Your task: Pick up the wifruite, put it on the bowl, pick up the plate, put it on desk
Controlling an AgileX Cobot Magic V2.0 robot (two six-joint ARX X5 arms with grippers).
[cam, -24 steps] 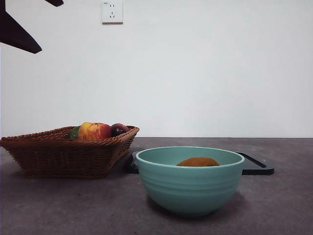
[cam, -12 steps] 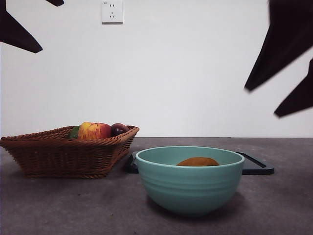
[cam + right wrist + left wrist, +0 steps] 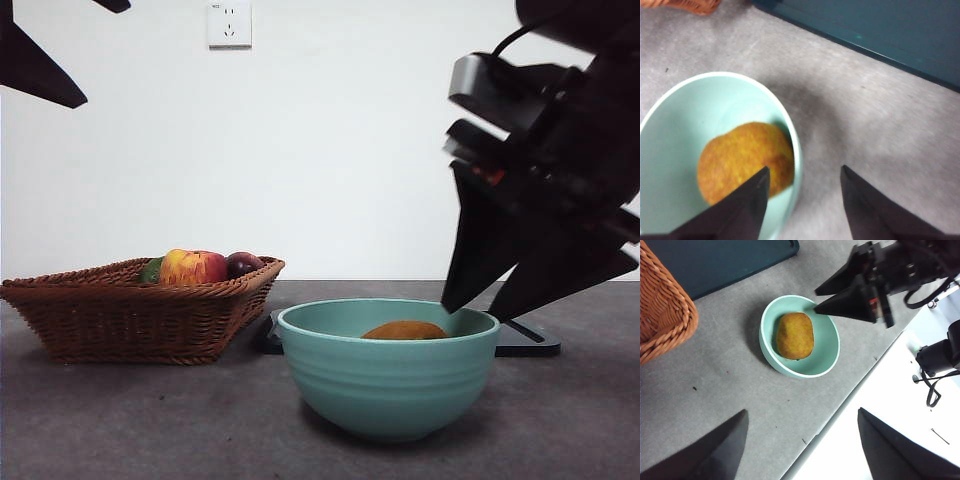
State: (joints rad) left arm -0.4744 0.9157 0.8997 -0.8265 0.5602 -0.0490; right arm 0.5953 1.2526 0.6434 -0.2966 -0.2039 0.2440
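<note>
The wifruite (image 3: 404, 331) (image 3: 795, 335) (image 3: 742, 157), oval and golden-brown, lies inside the teal bowl (image 3: 388, 375) (image 3: 768, 347) (image 3: 700, 110) on the grey desk (image 3: 150, 420). My right gripper (image 3: 470, 313) (image 3: 815, 302) (image 3: 804, 168) is open at the bowl's right rim. It straddles the rim, one jaw over the fruit and the other outside the bowl, holding nothing. My left gripper (image 3: 802, 411) hangs open and empty high above the table, seen as a black tip (image 3: 40, 70) at the top left. The plate is the teal bowl.
A wicker basket (image 3: 130, 310) (image 3: 660, 305) left of the bowl holds a red-yellow apple (image 3: 192, 267) and a dark purple fruit (image 3: 243, 264). A flat black tray (image 3: 525, 345) (image 3: 715, 260) (image 3: 880, 30) lies behind the bowl. The table's edge (image 3: 840, 410) runs close by the bowl.
The right arm has come down from the upper right to the bowl's right rim. The left arm, bowl and fruit have not moved.
</note>
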